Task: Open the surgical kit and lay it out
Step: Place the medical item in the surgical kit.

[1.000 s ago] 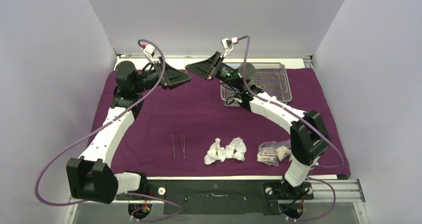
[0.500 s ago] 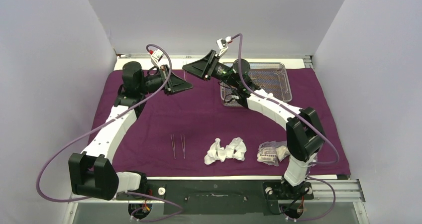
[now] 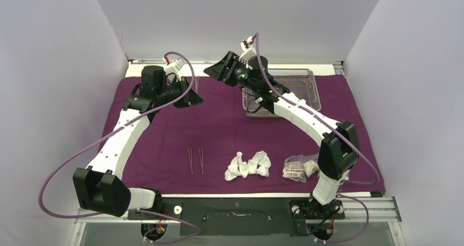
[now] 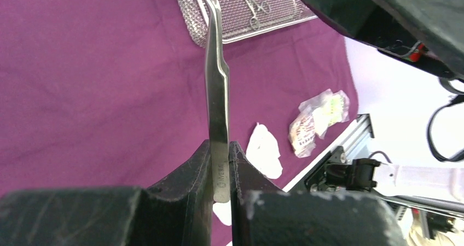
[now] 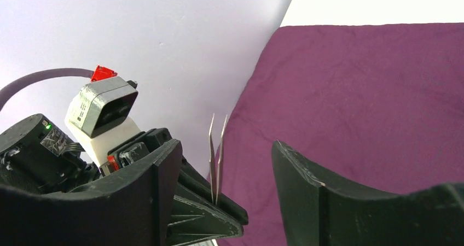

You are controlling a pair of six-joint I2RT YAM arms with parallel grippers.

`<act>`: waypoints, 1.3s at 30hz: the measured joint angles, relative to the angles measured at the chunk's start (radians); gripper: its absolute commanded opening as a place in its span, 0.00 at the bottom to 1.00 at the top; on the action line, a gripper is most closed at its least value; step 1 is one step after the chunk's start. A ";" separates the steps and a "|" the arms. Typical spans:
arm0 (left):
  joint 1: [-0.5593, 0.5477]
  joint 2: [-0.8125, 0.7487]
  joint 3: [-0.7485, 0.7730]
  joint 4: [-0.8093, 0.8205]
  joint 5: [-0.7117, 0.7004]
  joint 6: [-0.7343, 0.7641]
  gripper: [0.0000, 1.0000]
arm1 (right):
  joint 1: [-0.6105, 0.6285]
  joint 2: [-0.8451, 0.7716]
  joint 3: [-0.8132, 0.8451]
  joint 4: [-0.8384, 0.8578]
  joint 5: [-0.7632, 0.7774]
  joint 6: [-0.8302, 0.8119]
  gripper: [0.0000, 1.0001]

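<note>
Surgical kit layout looks well under way but not finished: the purple cloth wrap [image 3: 164, 131] lies opened and spread flat across the bench [image 3: 328, 66], and most pieces sit on it in a row along its near edge. At far left, above the back of the cloth, the left hand [image 4: 220, 147] is pressed together on the flat end of the angled tweezers [image 4: 217, 93], holding them upright with the tips pointing away from it, clear of the cloth. Toward the front, two laid-out tweezers [image 3: 196, 160] lie side by side, just apart. Near the middle at the back, the right hand [image 5: 227, 142] faces the left one with its fingers spread wide and nothing between them; the angled tweezers stand in front of its gap, untouched by it. Right of the laid-out tweezers come the white gauze wads [image 3: 249, 165], then the clear packets [image 3: 298, 168] beside them. At back right rests the wire-mesh tray [image 3: 298, 93], with ring-handled forceps [image 4: 253, 8] inside. My judgement is that the angled tweezers need setting down beside the others, and the forceps are left to be lifted out and placed.
</note>
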 measured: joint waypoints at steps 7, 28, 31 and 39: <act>-0.023 0.002 0.000 -0.054 -0.056 0.053 0.00 | 0.039 0.000 0.010 -0.058 0.031 -0.012 0.67; -0.044 0.008 0.006 -0.077 -0.076 0.065 0.00 | 0.079 0.117 0.093 -0.100 0.016 -0.004 0.13; -0.046 0.008 0.006 -0.082 -0.076 0.064 0.13 | 0.084 0.117 0.100 -0.098 0.012 0.001 0.05; -0.037 0.007 0.035 -0.111 -0.051 0.053 0.76 | 0.065 0.111 0.058 -0.008 -0.023 0.025 0.05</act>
